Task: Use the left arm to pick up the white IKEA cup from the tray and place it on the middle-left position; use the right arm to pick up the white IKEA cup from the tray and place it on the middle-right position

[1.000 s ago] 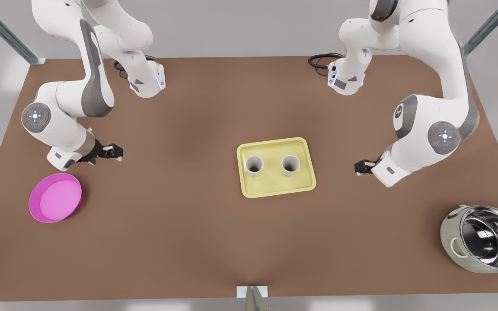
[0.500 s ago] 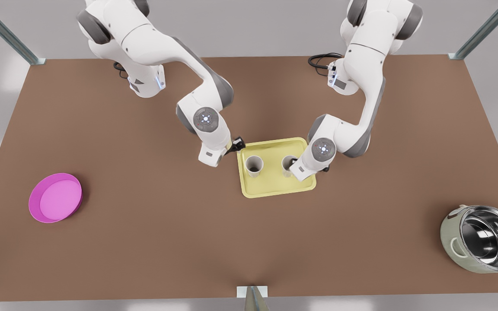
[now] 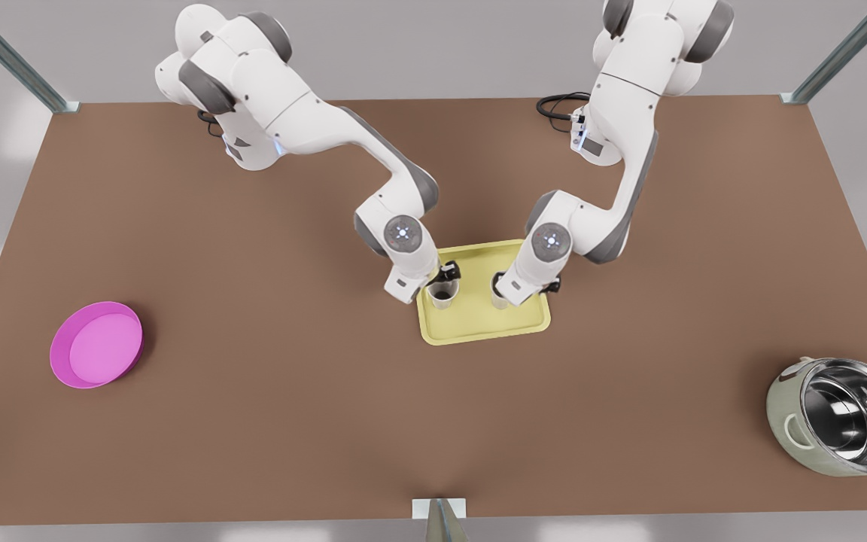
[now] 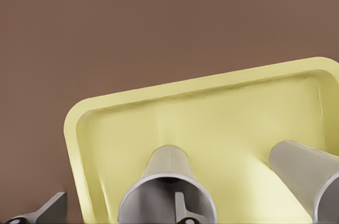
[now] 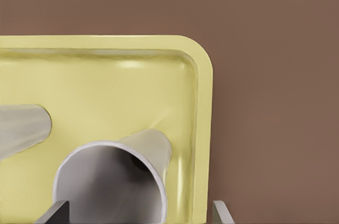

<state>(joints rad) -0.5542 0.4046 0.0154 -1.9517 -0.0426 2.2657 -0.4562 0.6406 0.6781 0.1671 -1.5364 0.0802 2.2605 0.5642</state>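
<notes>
Straddling rims: left tool [image 3: 445, 275] wide on left cup [image 3: 441, 293], right tool [image 3: 500, 288] wide on right cup [image 3: 499, 299], both upright on tray [image 3: 479, 331]. Squeeze gently, lift straight, avoid tipping.

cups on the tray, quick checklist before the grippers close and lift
1. Both cups upright on the tray: ok.
2. Left gripper on the cup at the front view's left: ok, one finger inside the rim and one outside it.
3. Right gripper on the cup at the front view's right: fingers sit low on either side, but whether they straddle the wall cannot tell.
4. Both grippers open, ready to close: ok.
5. Table bare beside the tray for placing: ok; the pink dish and the steel pot stand far off.
</notes>
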